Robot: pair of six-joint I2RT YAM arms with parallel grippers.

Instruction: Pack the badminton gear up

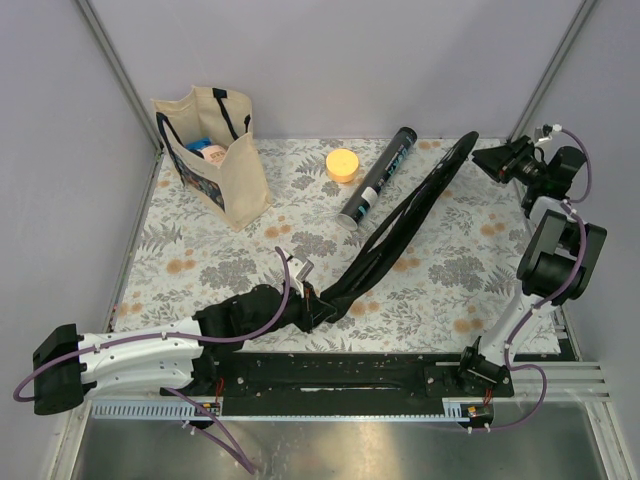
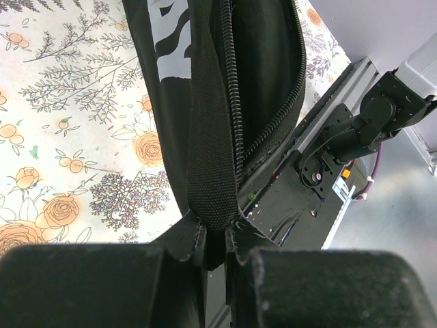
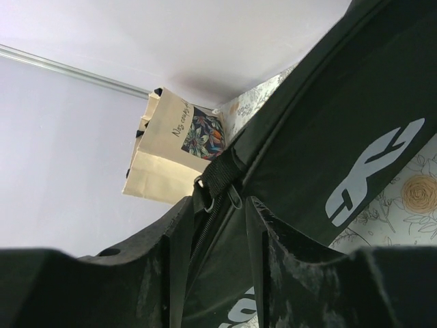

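Observation:
The black racket-shaped cover with white lettering is held up on edge across the floral table, between my two grippers. My left gripper is shut on the cover's woven black strap at its near end; the open zip runs beside the strap in the left wrist view. My right gripper is part open at the cover's far end, its fingers on either side of the zipped edge. The long black lettered tube lies flat behind the cover. Rackets and shuttlecocks are out of view.
A beige tote bag with dark handles stands at the back left and also shows in the right wrist view. A round yellow-orange object sits left of the tube. A black base rail runs along the near edge.

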